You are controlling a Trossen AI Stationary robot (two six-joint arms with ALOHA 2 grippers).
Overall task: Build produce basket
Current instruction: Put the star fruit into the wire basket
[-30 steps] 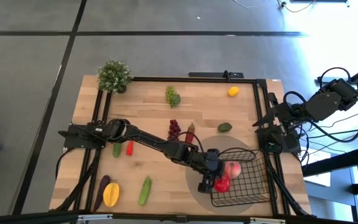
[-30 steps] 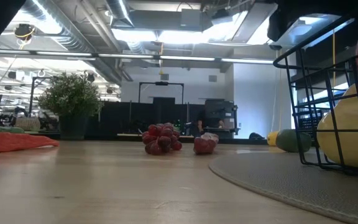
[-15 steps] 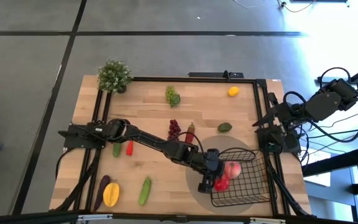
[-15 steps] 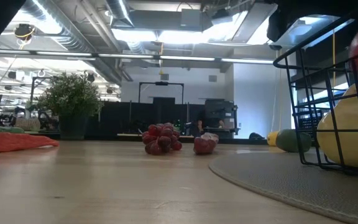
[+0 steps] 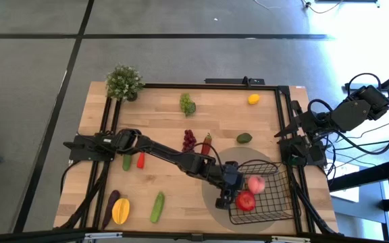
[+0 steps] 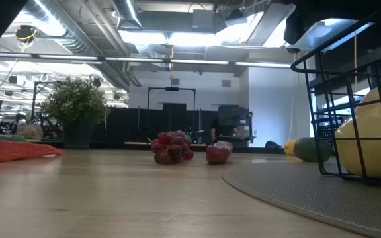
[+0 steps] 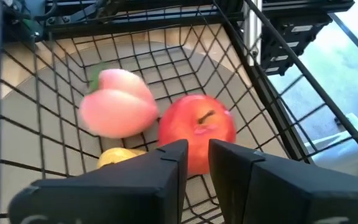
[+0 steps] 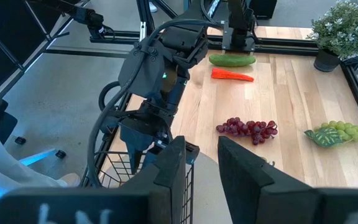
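Pincer of the left arm (image 7: 197,149) hangs over the left rim of the basket (image 5: 275,206), its two dark fingers a little apart with nothing between them. Just ahead of the fingertips, three pieces of produce lie on the mesh floor: one red apple (image 7: 196,132), one pink peach (image 7: 118,102) touching it, and one yellow fruit (image 7: 120,155) half hidden under the fingers, of a kind I cannot tell. The black wire basket stands on a round grey mat (image 5: 245,154) at the near right part of the worktop (image 5: 161,121). Ten pieces lie outside it: one avocado (image 5: 244,138) at the mat's far edge, one small red piece (image 5: 207,142) beside one bunch of dark red grapes (image 5: 190,140), one bunch of green grapes (image 5: 187,104), one lemon (image 5: 253,99), one carrot (image 5: 140,160) next to a cucumber (image 5: 126,162), a second cucumber (image 5: 157,206), one mango (image 5: 120,211) and one eggplant (image 5: 111,202) touching it. One potted plant (image 5: 124,82) stands at the far left corner. The right pincer (image 8: 202,146) waits at the worktop's right edge, fingers apart and empty.
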